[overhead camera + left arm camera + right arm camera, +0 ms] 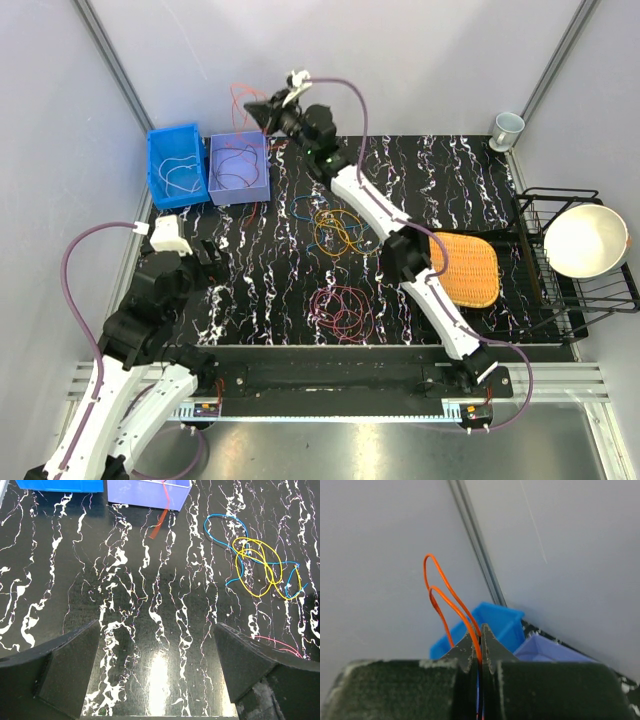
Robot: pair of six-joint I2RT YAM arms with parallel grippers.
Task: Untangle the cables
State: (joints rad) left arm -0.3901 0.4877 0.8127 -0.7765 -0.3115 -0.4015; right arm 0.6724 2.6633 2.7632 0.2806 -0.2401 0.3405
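You're pinching the thin orange looped wire (442,592) in the right pincer (481,642), with the jaws pressed tight together on it. The arm is reaching to the far left of the black, white-veined desk (260,270) and holding the wire in the air over the lavender plastic bin (240,197). My guess is you're carrying it that high so it's hanging free of the other loops and can drop in on its own. That bin and the bright blue plastic bin (180,201) beside it are each holding a few thin wires, so it looks like sorting.

The left pincer (157,650) is spread wide over bare desk at the near left, gripping nothing. It's probably just waiting out of the way.

The orange wire is folding into two long, narrow loops. Their long axis is running straight out past the fingertips, with the rounded ends pointing away from the pincer toward the back wall.

The yellow and blue wire loops (260,565) are lying flat mid-desk, overlapping each other. The magenta-red wire bunch (340,310) is sitting apart from them, nearer the arm bases.
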